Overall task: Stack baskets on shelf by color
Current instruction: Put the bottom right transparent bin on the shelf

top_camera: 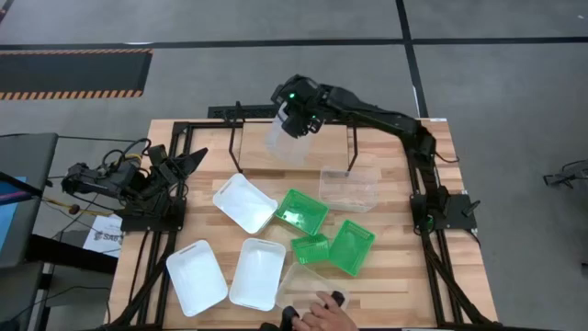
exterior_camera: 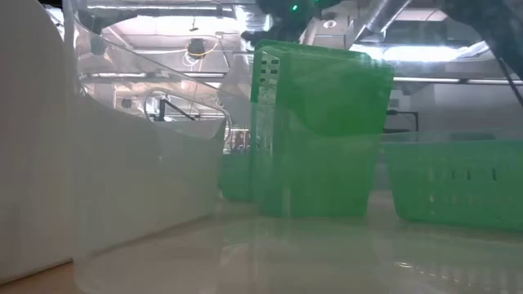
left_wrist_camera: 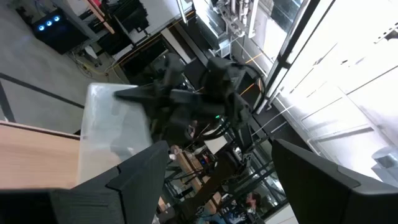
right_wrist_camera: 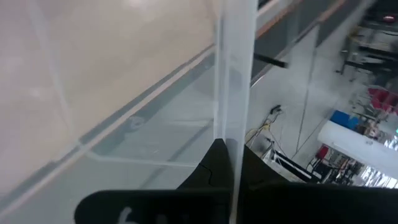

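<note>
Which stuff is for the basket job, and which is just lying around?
For the job: right gripper, shut on a clear basket at the shelf; two other clear baskets; white baskets; green baskets.
Just about: paper beside the table; person's hand; left gripper, waiting open.

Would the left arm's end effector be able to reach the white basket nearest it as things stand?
Probably yes. The left end effector is open and holds nothing, and the nearest white basket lies open side up with bare table between them. The right end effector is busy holding a clear basket over the shelf.
</note>
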### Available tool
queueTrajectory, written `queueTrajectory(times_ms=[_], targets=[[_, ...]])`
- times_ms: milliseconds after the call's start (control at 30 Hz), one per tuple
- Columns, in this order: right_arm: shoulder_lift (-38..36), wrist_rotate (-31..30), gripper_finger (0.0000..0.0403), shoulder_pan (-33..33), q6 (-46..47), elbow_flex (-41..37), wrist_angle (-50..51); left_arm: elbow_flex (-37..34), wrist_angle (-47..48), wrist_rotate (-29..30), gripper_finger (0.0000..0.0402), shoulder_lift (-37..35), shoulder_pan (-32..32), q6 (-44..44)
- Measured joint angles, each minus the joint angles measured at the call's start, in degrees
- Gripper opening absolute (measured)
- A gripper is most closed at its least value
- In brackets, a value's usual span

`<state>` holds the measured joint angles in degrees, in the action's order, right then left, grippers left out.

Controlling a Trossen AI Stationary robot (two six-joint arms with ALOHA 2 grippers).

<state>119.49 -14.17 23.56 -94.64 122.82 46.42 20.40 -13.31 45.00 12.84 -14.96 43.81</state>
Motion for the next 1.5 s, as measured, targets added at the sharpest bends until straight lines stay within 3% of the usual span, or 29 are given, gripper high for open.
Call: queueTrajectory(times_ms=[333,733,1133,1500], targets=[[4.7,1.0,0.0002,-0.9,-2.2,0.3,0.0,0.0,-0.3,2.1,0.0279,0.0,0.0,1.0],[4.6,2.8,0.0022,0.4,-4.4,0.3,0.8,0.0,-0.3,5.1,0.0279,0.0,0.0,2.5],[4.5,8.5,0.0031,2.1,-2.1,-0.6,0.7,0.0,-0.2,6.9,0.0279,0.0,0.0,2.0],[4.5,14.1,0.0112,3.4,0.3,-0.6,-1.7,0.0,-0.2,6.9,0.0279,0.0,0.0,1.4]])
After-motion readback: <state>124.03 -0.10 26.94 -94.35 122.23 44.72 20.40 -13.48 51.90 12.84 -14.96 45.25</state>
